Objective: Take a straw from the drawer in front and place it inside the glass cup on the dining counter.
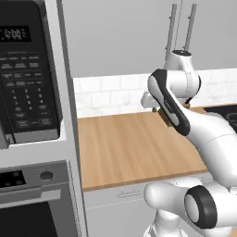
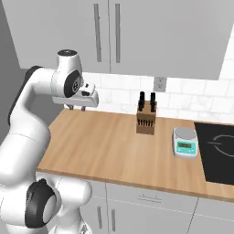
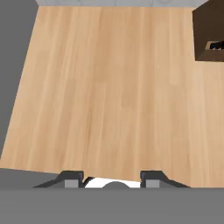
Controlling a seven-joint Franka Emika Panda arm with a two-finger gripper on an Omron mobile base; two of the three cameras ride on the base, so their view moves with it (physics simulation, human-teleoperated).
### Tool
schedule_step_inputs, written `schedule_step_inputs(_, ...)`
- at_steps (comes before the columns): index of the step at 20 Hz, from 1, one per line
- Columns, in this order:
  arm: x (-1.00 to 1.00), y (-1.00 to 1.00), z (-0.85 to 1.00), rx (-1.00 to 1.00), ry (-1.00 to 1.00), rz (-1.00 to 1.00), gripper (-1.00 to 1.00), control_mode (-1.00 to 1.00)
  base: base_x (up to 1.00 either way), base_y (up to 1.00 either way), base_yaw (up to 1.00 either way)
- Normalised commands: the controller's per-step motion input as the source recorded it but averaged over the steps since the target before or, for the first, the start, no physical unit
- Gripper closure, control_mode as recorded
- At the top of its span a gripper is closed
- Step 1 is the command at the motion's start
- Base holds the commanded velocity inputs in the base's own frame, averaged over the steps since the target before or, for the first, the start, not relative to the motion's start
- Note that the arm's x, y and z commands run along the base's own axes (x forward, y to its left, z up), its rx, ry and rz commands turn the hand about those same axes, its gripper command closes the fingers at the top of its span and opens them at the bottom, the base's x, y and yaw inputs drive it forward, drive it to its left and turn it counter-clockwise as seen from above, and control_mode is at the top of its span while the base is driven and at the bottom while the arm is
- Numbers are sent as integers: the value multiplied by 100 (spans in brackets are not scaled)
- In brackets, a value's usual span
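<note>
Hand view: gripper (image 3: 111,177) hangs spread and empty over the bare tabletop (image 3: 109,87); drop past its front edge to the drawer (image 2: 151,199) handle.

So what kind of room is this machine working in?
A kitchen, rendered rather than real. A wood-topped counter runs under grey wall cabinets, with a knife block and a small scale on it, a dark cooktop to one side and a microwave above an oven.
</note>
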Motion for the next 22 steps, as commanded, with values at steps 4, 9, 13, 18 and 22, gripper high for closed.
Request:
schedule_step_inputs(4, 0, 1, 0, 0, 0, 0, -100, 100, -23, -4, 10)
schedule_step_inputs(9, 0, 0, 0, 0, 0, 0, -100, 100, -63, -19, 36)
schedule_step_inputs(13, 0, 0, 0, 0, 0, 0, -100, 100, -63, -35, 51)
schedule_step_inputs(18, 0, 0, 0, 0, 0, 0, -100, 100, -50, -78, 49)
schedule_step_inputs(22, 0, 0, 0, 0, 0, 0, -100, 100, -38, -71, 42)
